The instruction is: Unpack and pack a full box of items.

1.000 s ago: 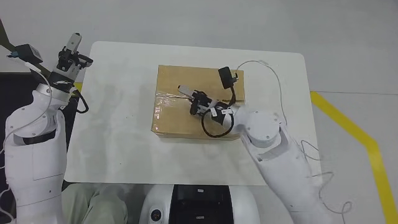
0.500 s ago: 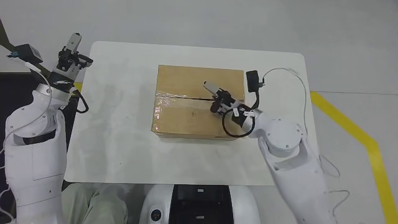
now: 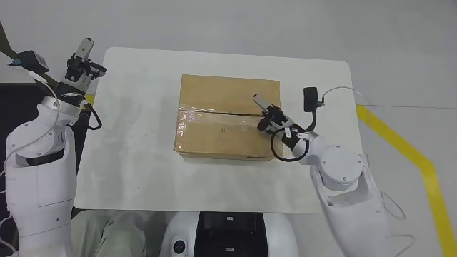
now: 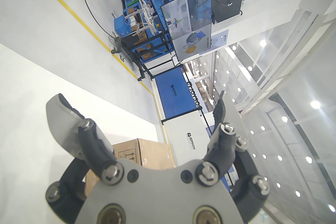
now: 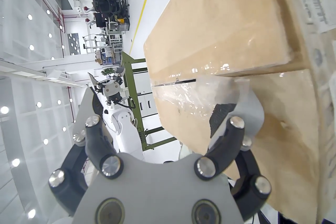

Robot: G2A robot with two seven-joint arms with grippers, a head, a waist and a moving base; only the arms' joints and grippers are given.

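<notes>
The right gripper [image 3: 260, 103], jaws spread, sits mid-frame at the right end of the taped seam on the cardboard box [image 3: 227, 118]. The left gripper [image 3: 86, 46], spread and empty, hangs upper left.

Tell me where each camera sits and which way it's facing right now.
Top view: above the arms, looking down at the table and cardboard box; both arms show.
Left wrist view: at the table's corner, facing up and outward into the hall; open left gripper shows.
Right wrist view: by the box's seam, facing along its top; open right gripper shows.
All three share the box.
</notes>
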